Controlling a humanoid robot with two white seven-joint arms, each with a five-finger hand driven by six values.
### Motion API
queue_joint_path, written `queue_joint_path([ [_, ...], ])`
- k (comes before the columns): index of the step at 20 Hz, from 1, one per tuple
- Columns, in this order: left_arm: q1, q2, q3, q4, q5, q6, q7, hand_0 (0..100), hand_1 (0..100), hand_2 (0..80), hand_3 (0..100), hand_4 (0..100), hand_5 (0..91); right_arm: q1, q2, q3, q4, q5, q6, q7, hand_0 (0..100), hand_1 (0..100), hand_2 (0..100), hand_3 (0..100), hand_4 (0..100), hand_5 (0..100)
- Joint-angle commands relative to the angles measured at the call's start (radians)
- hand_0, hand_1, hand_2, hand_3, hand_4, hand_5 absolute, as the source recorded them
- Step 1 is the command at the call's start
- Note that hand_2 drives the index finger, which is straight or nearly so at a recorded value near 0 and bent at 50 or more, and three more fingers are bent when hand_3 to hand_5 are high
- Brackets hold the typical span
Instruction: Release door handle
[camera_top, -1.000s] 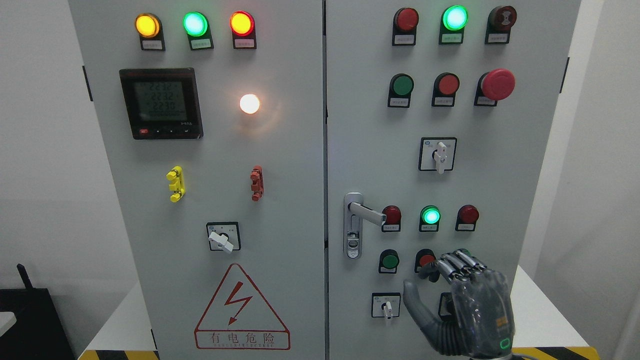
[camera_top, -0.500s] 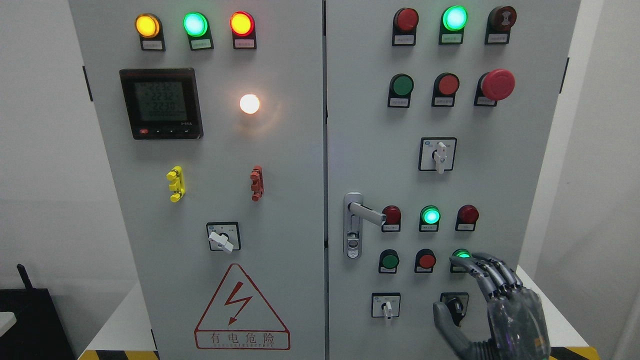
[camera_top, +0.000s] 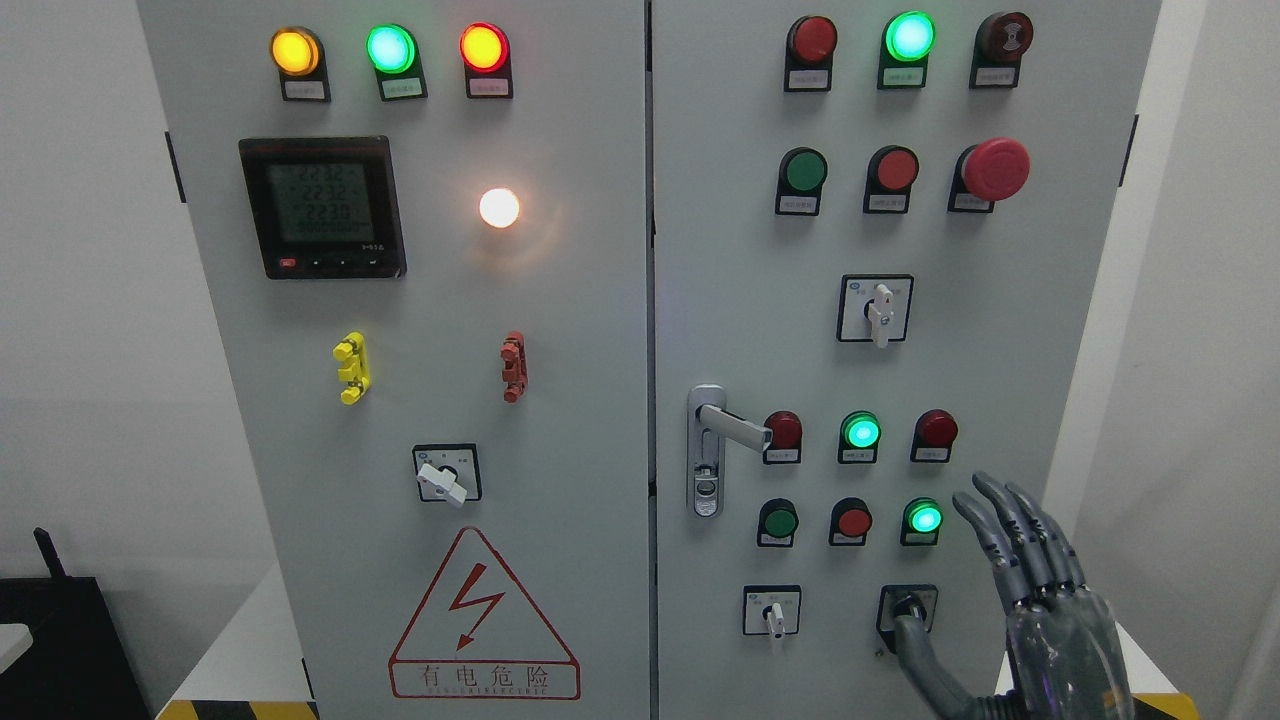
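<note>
Release looks done; right hand (camera_top: 1040, 600) sits low right, fingers (camera_top: 1000, 530) spread and holding nothing, well apart from door handle (camera_top: 730, 425) on the right door's left edge; only arm retreat left.

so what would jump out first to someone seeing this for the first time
Probably the grey cabinet that fills the view, dotted with lit lamps: yellow, green and red in a row at its top left, with a bright white lamp below them. Next, the red mushroom button at upper right and the warning triangle at lower left. The right hand shows at lower right, fingers spread, well clear of the door handle.
</note>
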Motion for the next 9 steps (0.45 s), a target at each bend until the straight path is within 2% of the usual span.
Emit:
queue_joint_path([
  [1,0.000,0.000,-0.014,0.020,0.000,-0.001,-0.001,12,39,0.0,0,0,0.0,0.006,-0.008,-0.016,-0.008,-0.004,0.001,0.002,39,24,0,0,0,0],
  [9,0.000,0.000,-0.014,0.020,0.000,-0.001,-0.001,12,39,0.0,0,0,0.0,0.005,-0.008,-0.015,-0.008,-0.004,0.001,0.004,40,25,0,0,0,0],
])
